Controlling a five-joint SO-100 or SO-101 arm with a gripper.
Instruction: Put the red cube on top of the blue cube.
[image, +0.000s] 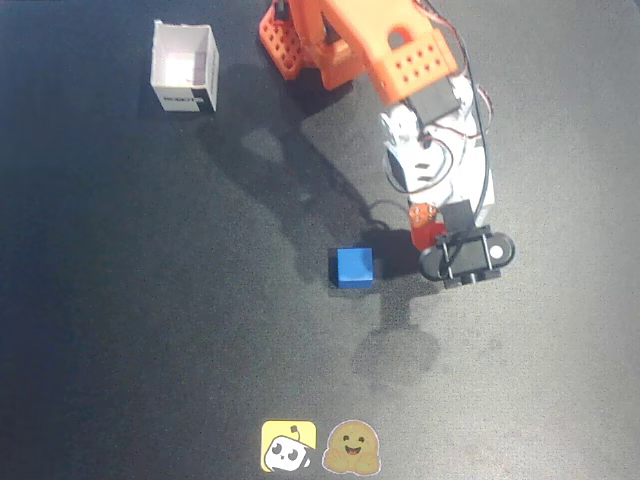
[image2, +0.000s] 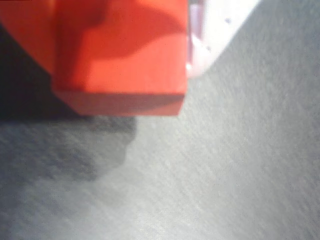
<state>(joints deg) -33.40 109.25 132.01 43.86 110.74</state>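
Note:
In the overhead view the blue cube (image: 354, 267) rests on the black table, just left of the arm's end. The red cube (image: 425, 226) shows only as a small red patch under the wrist, a cube's width right of the blue one. My gripper (image: 428, 230) is shut on it. In the wrist view the red cube (image2: 120, 55) fills the top left, pressed between an orange finger (image2: 25, 35) on its left and a white finger (image2: 210, 40) on its right. Whether the cube touches the table, I cannot tell. The blue cube is out of the wrist view.
An open white box (image: 185, 68) stands at the table's upper left. The orange arm base (image: 290, 40) is at the top centre. Two stickers (image: 316, 447) lie near the bottom edge. The black table (image: 150, 300) spreads all around.

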